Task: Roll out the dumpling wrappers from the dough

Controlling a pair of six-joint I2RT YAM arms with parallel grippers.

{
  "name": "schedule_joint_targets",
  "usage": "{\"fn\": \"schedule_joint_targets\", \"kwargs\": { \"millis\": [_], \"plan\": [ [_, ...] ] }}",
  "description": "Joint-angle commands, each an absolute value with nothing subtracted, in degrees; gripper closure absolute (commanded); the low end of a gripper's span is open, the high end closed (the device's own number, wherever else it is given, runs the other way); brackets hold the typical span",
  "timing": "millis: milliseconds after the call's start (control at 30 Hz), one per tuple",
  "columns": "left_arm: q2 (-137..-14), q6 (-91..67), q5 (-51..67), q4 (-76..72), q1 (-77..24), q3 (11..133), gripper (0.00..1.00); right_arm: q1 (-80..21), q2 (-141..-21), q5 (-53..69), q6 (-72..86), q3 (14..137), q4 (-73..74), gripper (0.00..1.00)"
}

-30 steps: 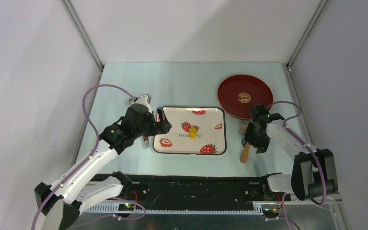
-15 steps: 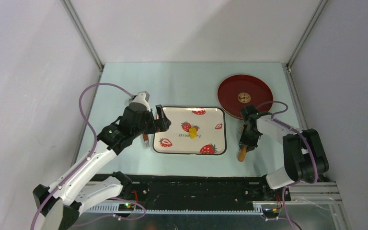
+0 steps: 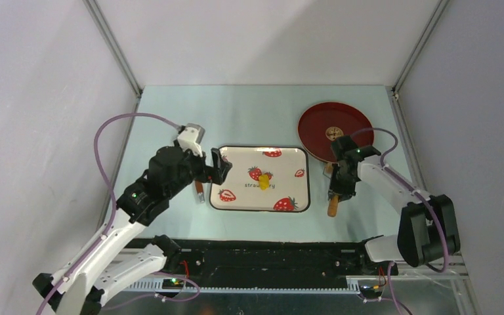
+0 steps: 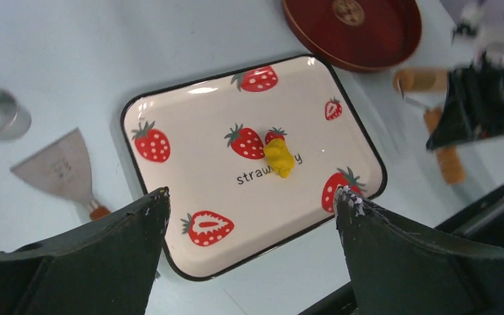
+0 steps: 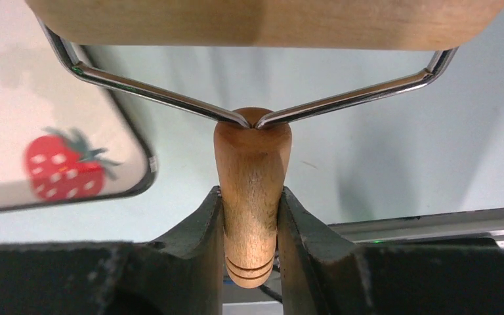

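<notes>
The dough (image 3: 263, 182) (image 4: 279, 157) is a small yellow lump in the middle of the strawberry-print tray (image 3: 236, 201) (image 4: 190, 170). My left gripper (image 3: 218, 165) (image 4: 251, 192) hovers open over the tray's left part, nothing between its fingers. My right gripper (image 3: 336, 187) (image 5: 251, 197) is shut on the wooden handle of a roller (image 3: 333, 209) (image 5: 252, 164), right of the tray. The roller's wooden drum (image 5: 262, 16) and wire fork lie ahead of the fingers. No dumpling wrapper lies in the red plate.
The red plate (image 3: 308, 125) (image 4: 315, 46) stands at the back right, just behind the right gripper. A metal ring cutter (image 4: 0, 113) and a scraper (image 4: 59, 167) (image 3: 199, 190) lie left of the tray. The black base rail runs along the near edge.
My right gripper has swung in over the roller's handle and closed on it. The left arm has risen a little, still open.
</notes>
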State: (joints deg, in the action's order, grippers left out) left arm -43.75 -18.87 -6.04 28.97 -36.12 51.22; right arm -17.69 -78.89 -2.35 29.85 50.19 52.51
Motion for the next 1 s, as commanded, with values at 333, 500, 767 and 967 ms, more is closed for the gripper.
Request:
{"fn": "schedule_joint_targets", "kwargs": {
  "millis": [333, 500, 767, 967],
  "plan": [
    [-49.2, 30.6, 0.5, 11.8, -57.9, 46.8, 0.01, -26.7, -79.9, 15.8, 21.5, 71.2, 66.7, 1.0],
    [-55.6, 38.0, -2.0, 1.4, -62.5, 44.4, 0.02, -29.6, -79.6, 22.9, 23.4, 71.3, 64.5, 1.0],
    [-66.4, 4.9, -15.7, 6.7, -62.2, 58.9, 0.02, -30.5, -77.5, 21.1, 24.9, 71.3, 60.8, 1.0],
    [-69.2, -27.8, -4.0, 13.1, -54.5, 61.0, 0.02, -30.7, -77.5, 19.4, 23.6, 71.3, 57.6, 1.0]
  ]
}}
